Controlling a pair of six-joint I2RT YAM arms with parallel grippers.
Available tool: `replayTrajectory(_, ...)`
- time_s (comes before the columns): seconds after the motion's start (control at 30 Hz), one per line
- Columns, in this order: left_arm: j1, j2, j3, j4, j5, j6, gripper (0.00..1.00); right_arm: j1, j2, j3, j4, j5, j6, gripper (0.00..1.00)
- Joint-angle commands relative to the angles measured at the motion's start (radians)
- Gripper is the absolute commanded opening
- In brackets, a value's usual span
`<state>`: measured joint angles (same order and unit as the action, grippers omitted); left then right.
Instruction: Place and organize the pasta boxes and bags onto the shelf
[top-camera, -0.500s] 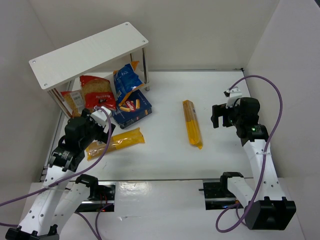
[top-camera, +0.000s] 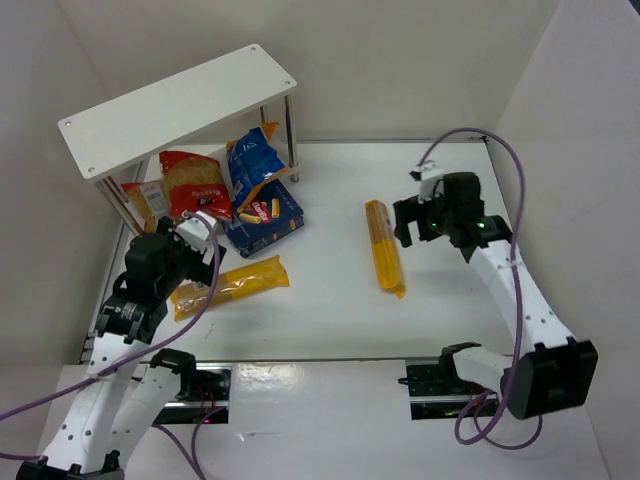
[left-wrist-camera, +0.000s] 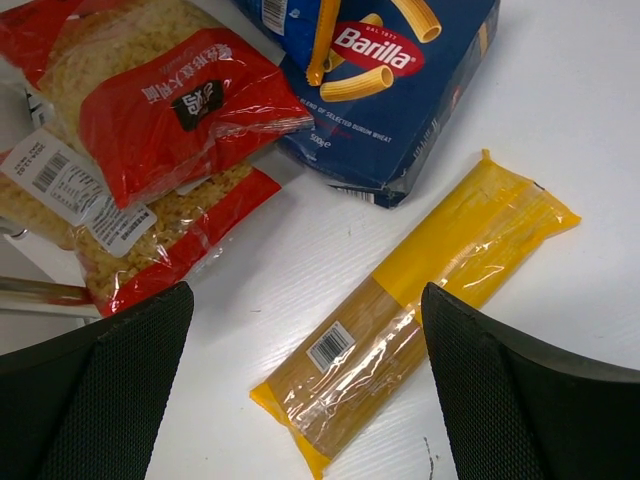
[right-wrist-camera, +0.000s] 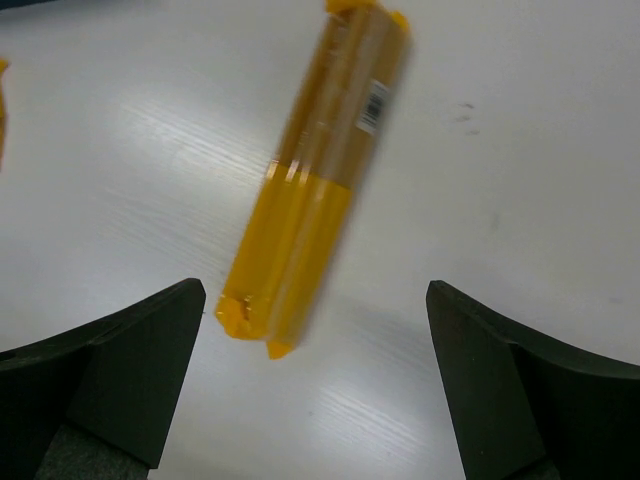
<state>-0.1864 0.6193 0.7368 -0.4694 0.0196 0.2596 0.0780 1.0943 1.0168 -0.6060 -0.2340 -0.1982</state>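
Surface (top-camera: 320, 310) carries all stock. Shelf (top-camera: 180, 105) stands at the far left; its top board holds no pasta yet.

Dark-blue box (top-camera: 275, 222) lies flat by the shelf's right front leg. Red bags (top-camera: 195, 185) and blue bag (top-camera: 248, 158) sit under the board, between its legs.

First spaghetti pack (top-camera: 383, 248) lies well to the right of the shelf, alone, with its long axis running roughly away from the arm bases. Second spaghetti pack (top-camera: 235, 283) lies just on the near side of the shelf, slanted.

Right claw (right-wrist-camera: 312, 290) is spread wide and holds nothing. It hangs just right of the first pack, on the side away from the shelf. In the right wrist view the pack runs steeply slantwise between the two fingers, so the jaw line crosses its width with some skew.

Left claw (left-wrist-camera: 305, 290) is also spread and empty, above the second pack.

Judgement: the right arm is far nearer the first pack. A small wrist turn would square the fingers across it.
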Motion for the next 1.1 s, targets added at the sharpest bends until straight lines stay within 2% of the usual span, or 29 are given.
replayTrajectory(0.0,0.030,-0.021,-0.001,0.031,-0.004,0.000,1.00,0.161,0.100,0.081,-0.041,0.081,0.029,1.00)
replayTrajectory(0.13,0.065,-0.021,-0.001,0.031,-0.004,0.000,1.00,0.187,0.293,0.137,-0.054,0.013,0.048,1.00)
replayTrajectory(0.23,0.074,-0.012,-0.001,0.031,-0.004,0.000,1.00,0.235,0.361,0.146,-0.018,0.073,0.075,1.00)
replayTrajectory(0.3,0.084,-0.012,-0.001,0.031,-0.004,0.000,1.00,0.255,0.380,0.146,0.003,0.127,0.100,1.00)
replayTrajectory(0.53,0.093,-0.003,-0.001,0.031,-0.004,0.000,1.00,0.255,0.502,0.146,0.026,0.159,0.132,1.00)
replayTrajectory(0.67,0.093,-0.003,-0.001,0.031,0.005,0.000,1.00,0.255,0.548,0.137,0.101,0.265,0.157,1.00)
replayTrajectory(1.07,0.093,-0.003,-0.001,0.031,0.005,0.000,1.00,0.255,0.723,0.169,0.110,0.242,0.175,1.00)
